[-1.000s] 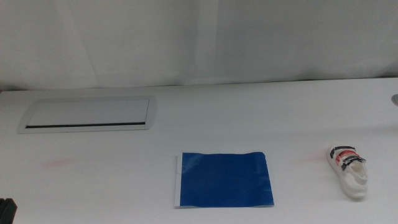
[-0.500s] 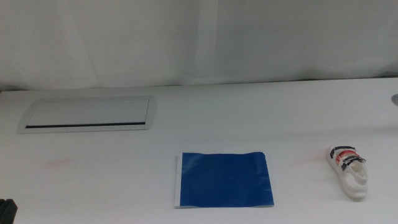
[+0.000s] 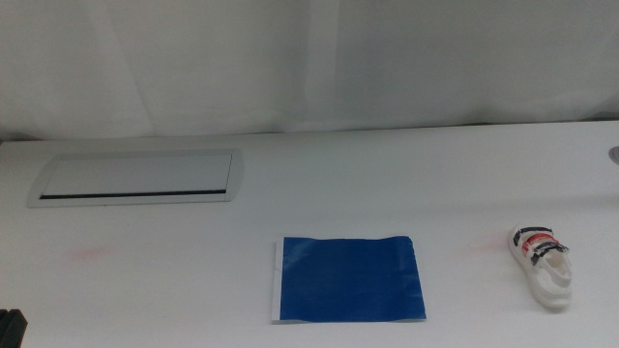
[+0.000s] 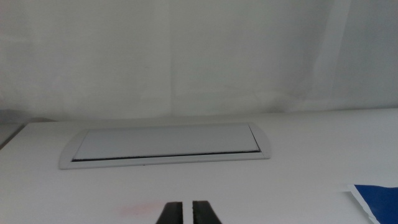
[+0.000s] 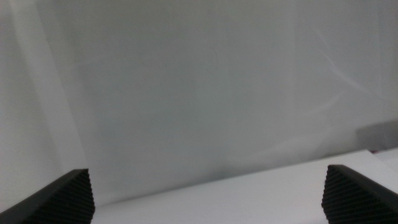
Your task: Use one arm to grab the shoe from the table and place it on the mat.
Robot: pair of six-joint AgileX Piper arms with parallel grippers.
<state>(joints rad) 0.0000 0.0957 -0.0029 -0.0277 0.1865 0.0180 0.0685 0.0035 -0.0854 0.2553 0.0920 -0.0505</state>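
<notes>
The shoe (image 3: 545, 266), small and white with black and red straps, lies on the white table (image 3: 387, 184) at the right in the middle view. The dark blue mat (image 3: 348, 278) lies flat near the front centre, well left of the shoe; one corner of the mat (image 4: 379, 200) shows in the left wrist view. My left gripper (image 4: 186, 213) is shut and empty, low at the table's front left, far from both. My right gripper (image 5: 208, 186) is open and empty, facing the pale backdrop; neither shoe nor mat shows in its view.
A grey-framed white panel (image 3: 135, 177) is set into the table at the back left, and the panel (image 4: 165, 144) also lies ahead of the left gripper. A dark piece of the left arm (image 3: 10, 327) shows at the bottom left corner. A pale curtain (image 3: 309, 58) closes the back.
</notes>
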